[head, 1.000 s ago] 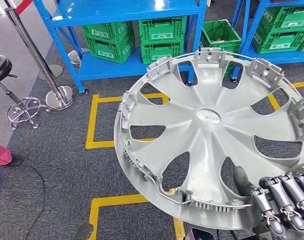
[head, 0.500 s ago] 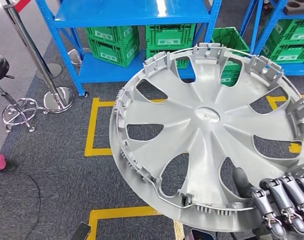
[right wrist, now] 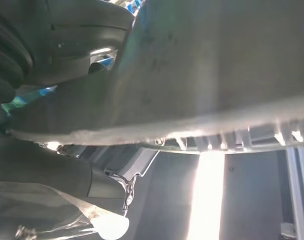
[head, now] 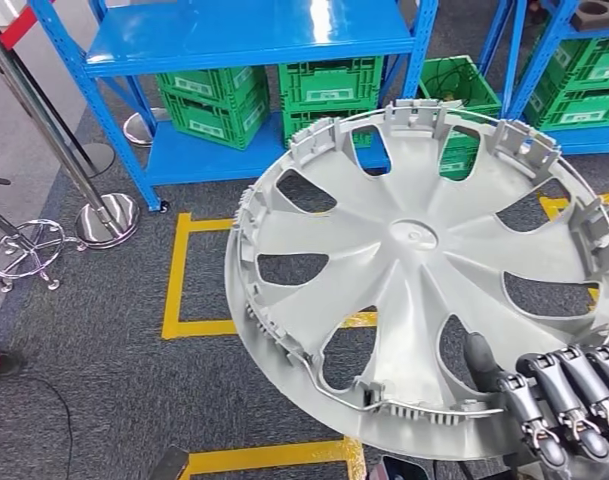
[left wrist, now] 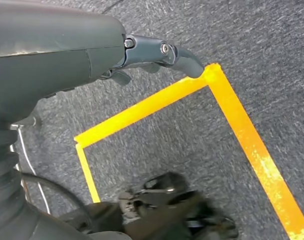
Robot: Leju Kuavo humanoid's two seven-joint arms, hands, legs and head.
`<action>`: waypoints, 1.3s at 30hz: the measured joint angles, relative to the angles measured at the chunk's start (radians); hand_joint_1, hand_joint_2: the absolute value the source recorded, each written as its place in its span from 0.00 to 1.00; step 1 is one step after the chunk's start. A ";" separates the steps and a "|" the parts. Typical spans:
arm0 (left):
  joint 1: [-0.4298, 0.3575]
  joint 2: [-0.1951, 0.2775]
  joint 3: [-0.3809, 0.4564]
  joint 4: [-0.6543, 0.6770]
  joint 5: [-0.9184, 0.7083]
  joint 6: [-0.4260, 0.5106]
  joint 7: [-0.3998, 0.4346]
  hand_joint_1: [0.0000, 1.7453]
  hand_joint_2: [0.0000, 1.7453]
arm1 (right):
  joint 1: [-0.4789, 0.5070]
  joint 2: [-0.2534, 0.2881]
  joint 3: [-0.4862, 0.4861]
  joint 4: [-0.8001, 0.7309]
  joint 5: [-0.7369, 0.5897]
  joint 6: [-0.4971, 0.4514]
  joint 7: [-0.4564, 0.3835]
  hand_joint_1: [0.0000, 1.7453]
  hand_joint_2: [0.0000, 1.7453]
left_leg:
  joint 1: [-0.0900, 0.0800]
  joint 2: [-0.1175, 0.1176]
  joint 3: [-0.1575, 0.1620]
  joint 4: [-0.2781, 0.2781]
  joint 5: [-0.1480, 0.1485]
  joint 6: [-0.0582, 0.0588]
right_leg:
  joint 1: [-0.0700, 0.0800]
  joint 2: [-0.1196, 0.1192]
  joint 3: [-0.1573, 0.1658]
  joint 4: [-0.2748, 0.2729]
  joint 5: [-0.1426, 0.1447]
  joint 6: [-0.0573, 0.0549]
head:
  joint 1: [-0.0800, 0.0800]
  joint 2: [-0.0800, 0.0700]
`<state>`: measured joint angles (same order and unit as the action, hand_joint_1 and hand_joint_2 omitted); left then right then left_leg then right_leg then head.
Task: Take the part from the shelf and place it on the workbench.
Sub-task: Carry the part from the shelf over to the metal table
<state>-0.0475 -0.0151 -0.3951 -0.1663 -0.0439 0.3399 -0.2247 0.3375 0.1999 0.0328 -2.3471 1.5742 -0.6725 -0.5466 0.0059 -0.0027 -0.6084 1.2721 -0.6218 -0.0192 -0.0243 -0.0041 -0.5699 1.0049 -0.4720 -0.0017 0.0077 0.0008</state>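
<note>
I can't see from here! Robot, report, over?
Right hand grips the wheel cover by its rim. Left hand holds nothing. Blue shelves ahead, no workbench seen.

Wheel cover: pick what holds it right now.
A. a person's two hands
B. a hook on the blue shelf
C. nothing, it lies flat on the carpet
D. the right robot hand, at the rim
D: the right robot hand grips the near rim of the grey wheel cover, held above the carpet.
</note>
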 joint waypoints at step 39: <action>-0.003 0.005 -0.002 0.001 -0.014 0.004 0.014 0.00 1.00 | 0.025 -0.012 0.057 0.079 0.000 0.000 0.152 1.00 1.00 | 0.006 -0.006 -0.022 -0.233 0.187 0.014 | -0.004 0.009 0.114 -0.022 -0.108 0.051 | -0.002 0.000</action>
<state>-0.0508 -0.0098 -0.3971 -0.1656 -0.0584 0.3437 -0.2102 0.3623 0.1876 0.0902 -2.2685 1.5743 -0.6725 -0.3948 0.0121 -0.0082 -0.6300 1.0391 -0.4351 -0.0055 -0.0287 0.0052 -0.4555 0.9826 -0.5798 0.0497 0.0061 0.0008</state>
